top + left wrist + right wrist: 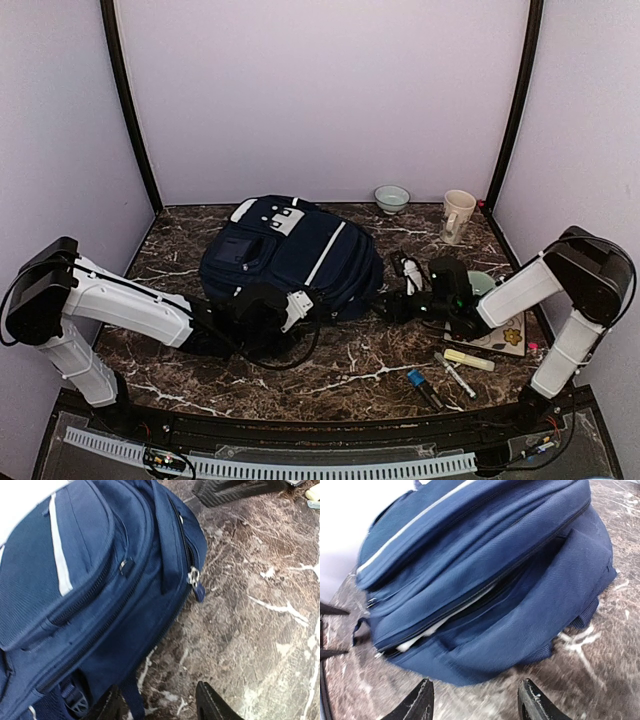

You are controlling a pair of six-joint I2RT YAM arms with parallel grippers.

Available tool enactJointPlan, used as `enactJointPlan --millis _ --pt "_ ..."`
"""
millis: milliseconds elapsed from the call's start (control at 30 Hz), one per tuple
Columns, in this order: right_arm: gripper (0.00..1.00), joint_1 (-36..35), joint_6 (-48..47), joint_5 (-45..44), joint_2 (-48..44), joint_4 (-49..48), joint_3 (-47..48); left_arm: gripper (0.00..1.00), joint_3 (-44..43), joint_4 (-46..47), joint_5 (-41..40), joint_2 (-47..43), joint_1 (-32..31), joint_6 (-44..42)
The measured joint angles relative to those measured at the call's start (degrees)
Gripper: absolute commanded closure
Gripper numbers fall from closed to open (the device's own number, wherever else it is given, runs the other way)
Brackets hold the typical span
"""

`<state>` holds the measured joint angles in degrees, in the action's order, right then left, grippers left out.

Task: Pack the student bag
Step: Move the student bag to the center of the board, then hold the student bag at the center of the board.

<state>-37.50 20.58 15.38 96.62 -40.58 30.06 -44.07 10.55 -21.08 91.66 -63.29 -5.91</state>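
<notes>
The student bag (290, 255), navy blue with a white stripe, lies flat in the middle of the table. My left gripper (278, 312) sits at its near edge. In the left wrist view the left gripper (160, 707) is open, with a thin blue strap (131, 700) hanging beside its left finger and a zipper pull (195, 577) further ahead. My right gripper (388, 304) is at the bag's right side. Seen from the right wrist, the right gripper (476, 702) is open just short of the bag (520, 605), whose zipper gapes over something white (445, 622).
At the back right stand a pale bowl (391, 197) and a cream mug (457, 215). Under the right arm are a green bowl (482, 282) and a notebook (505, 335). A yellow highlighter (468, 359), a pen (455, 376) and a blue marker (420, 382) lie near the front.
</notes>
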Motion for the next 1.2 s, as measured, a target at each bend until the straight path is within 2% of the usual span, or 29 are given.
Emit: enactJointPlan --millis 267,467,567,733,1200 --pt "0.42 -3.9 -1.1 -0.9 -9.0 -1.2 -3.4 0.50 -0.1 4.2 -2.2 3.3 0.1 -7.1" --pt "0.42 -6.1 -1.9 -1.7 -9.9 -3.3 -5.9 0.51 -0.1 4.5 -2.5 8.3 1.6 -9.6" --pt "0.42 -7.1 -1.9 -1.8 -9.9 -3.7 -7.2 0.49 -0.1 5.8 -2.5 8.2 2.3 -10.5" --pt "0.42 -8.4 -2.0 -2.1 -9.7 -4.5 -7.8 0.42 1.2 6.9 -2.0 6.3 2.4 -11.9" --pt "0.42 -9.3 -2.1 -2.5 -7.9 -6.4 -8.0 0.37 2.3 6.6 -2.6 1.4 2.7 -14.0"
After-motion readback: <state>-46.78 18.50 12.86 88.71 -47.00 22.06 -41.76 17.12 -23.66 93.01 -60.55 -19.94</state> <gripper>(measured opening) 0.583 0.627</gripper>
